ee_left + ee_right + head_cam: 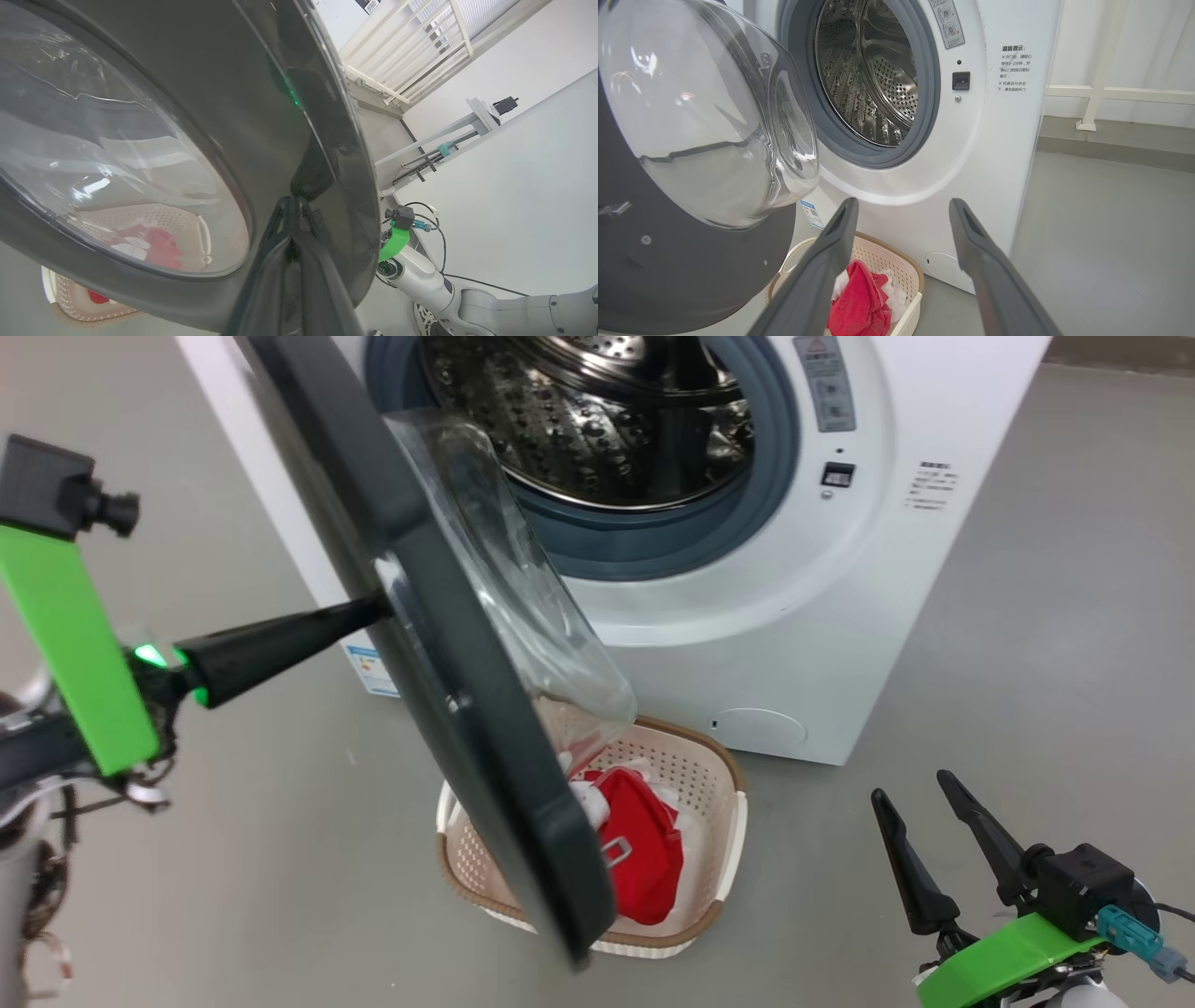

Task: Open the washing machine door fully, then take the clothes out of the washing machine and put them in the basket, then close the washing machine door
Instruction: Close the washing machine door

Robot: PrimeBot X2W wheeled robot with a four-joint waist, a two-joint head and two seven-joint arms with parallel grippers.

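Note:
The washing machine (840, 644) stands with its steel drum (597, 420) showing no garments. The washing machine door (448, 691) is swung partway, edge-on to me, its glass bowl (504, 569) facing the machine. My left gripper (378, 607) is shut, its tips against the door's black outer rim (280, 70). Below the door sits the basket (724, 775) holding the clothes (639, 859), red with some white, also seen in the right wrist view (859, 298). My right gripper (920, 803) is open and holds nothing, low at the right, away from the machine.
Grey floor spreads to the right of the machine. A blue label sticker (373, 672) and a small round flap (761, 728) mark the machine's lower front. A white railing (1111, 93) runs along the wall beyond. The basket is partly under the door's lower edge.

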